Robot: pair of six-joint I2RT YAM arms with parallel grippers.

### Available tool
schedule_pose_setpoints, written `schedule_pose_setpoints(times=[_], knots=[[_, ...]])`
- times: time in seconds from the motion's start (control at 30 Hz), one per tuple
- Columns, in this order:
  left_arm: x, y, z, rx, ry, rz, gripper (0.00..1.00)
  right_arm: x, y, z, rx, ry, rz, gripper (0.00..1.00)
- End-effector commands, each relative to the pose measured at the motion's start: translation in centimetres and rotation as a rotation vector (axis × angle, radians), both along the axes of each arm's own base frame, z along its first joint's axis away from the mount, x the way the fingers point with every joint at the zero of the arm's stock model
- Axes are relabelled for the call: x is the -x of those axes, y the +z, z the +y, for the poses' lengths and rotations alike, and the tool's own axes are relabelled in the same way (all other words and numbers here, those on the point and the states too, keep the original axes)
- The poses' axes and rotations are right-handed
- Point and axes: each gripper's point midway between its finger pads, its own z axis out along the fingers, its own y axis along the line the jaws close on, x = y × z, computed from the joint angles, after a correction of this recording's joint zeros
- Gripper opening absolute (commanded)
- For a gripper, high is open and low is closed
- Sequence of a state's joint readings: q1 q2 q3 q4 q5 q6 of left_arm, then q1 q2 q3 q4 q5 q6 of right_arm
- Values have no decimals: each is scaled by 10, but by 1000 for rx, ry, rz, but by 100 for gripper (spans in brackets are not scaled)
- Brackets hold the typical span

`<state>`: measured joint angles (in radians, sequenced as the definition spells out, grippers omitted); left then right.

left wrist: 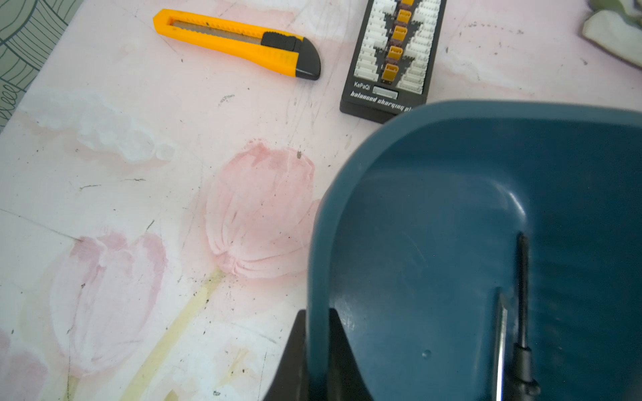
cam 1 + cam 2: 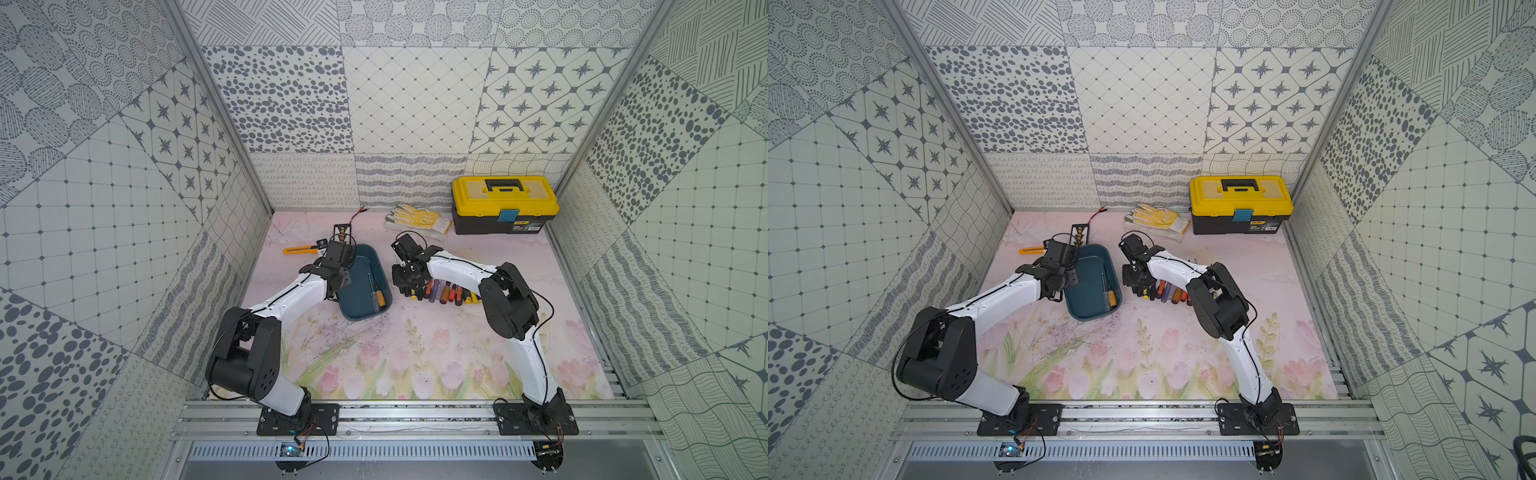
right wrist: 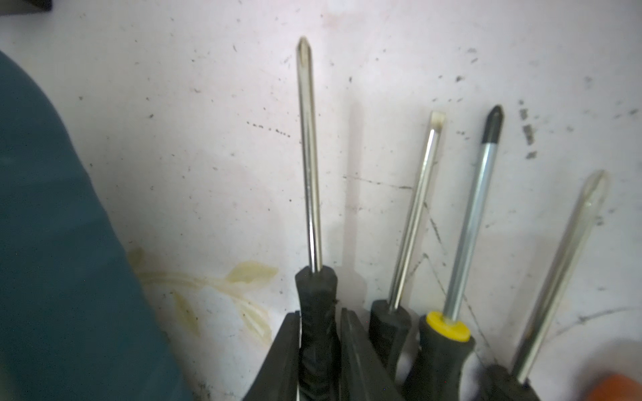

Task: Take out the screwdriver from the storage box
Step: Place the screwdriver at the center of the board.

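Rim of teal storage box (image 1: 317, 243) clenched by left gripper (image 1: 317, 314); right gripper (image 3: 319, 312) flanks ribbed screwdriver (image 3: 311, 208), grip unclear.

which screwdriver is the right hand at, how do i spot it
Find the teal storage box; a row of screwdrivers lies beside it. The black-handled screwdriver is at the row's end nearest the box, where the right hand straddles its handle. Unlike its flat-tipped neighbour, it has a Phillips tip.

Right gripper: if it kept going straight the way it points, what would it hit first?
Most likely the table, close ahead of the right gripper, whose jaws flank a black-handled screwdriver. Depth is unclear from the wrist view.
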<state>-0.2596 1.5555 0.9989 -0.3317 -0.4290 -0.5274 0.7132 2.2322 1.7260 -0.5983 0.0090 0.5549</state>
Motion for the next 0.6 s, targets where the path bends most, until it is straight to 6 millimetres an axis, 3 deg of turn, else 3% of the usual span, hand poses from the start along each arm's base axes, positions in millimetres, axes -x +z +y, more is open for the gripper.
schedule_pose_setpoints(times=[0.0, 0.57], knots=[[-5, 8, 5, -4, 19, -32, 0, 0, -4, -1, 22, -6, 1, 29], [-4, 8, 5, -3, 20, -30, 0, 0, 10, -2, 13, -2, -24, 38]])
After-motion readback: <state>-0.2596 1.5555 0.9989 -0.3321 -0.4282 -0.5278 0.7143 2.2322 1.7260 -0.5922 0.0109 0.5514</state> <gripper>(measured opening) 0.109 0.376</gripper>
